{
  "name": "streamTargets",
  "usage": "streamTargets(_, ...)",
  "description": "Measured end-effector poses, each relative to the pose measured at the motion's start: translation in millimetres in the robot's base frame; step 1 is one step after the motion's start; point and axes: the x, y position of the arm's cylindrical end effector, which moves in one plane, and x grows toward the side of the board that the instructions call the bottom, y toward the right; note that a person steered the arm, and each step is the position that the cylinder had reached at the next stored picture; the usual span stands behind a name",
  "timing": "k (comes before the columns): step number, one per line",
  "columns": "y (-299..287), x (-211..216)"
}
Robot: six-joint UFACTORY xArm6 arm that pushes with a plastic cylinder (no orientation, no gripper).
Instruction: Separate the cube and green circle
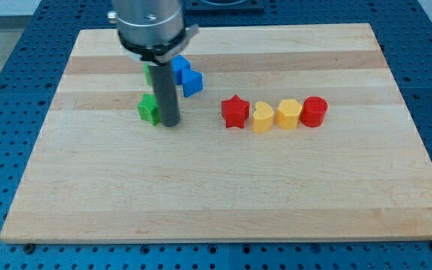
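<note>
My tip (pixel 171 123) rests on the board just right of a green block (pixel 148 109), touching or nearly touching it; its shape is unclear. A second green block (pixel 148 73), likely the circle, shows only as a sliver behind the rod. Two blue blocks sit right of the rod: one (pixel 180 66) farther up and a blue triangular block just below and right of it, touching each other. The rod hides where the upper green block meets the blue ones.
A row of blocks lies to the right at mid-board: a red star (pixel 235 112), a yellow heart (pixel 262 117), a yellow pentagon-like block (pixel 289 114) and a red cylinder (pixel 314 112). The wooden board (pixel 223 187) lies on a blue perforated table.
</note>
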Motion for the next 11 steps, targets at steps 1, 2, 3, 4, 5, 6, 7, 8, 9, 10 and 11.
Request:
streamTargets(1, -32.6, -31.0)
streamTargets(2, -63.7, -53.7)
streamTargets(3, -65.8, -46.2)
streamTargets(4, -47.5, -30.4)
streamTargets(5, -23.0, -38.5)
streamTargets(6, 1.8, -64.3)
streamTargets(7, 22.0, -89.8)
streamTargets(8, 19.7, -123.2)
streamTargets(9, -3.8, -142.6)
streamTargets(10, -17.6, -140.7)
streamTargets(11, -3.6, -120.4)
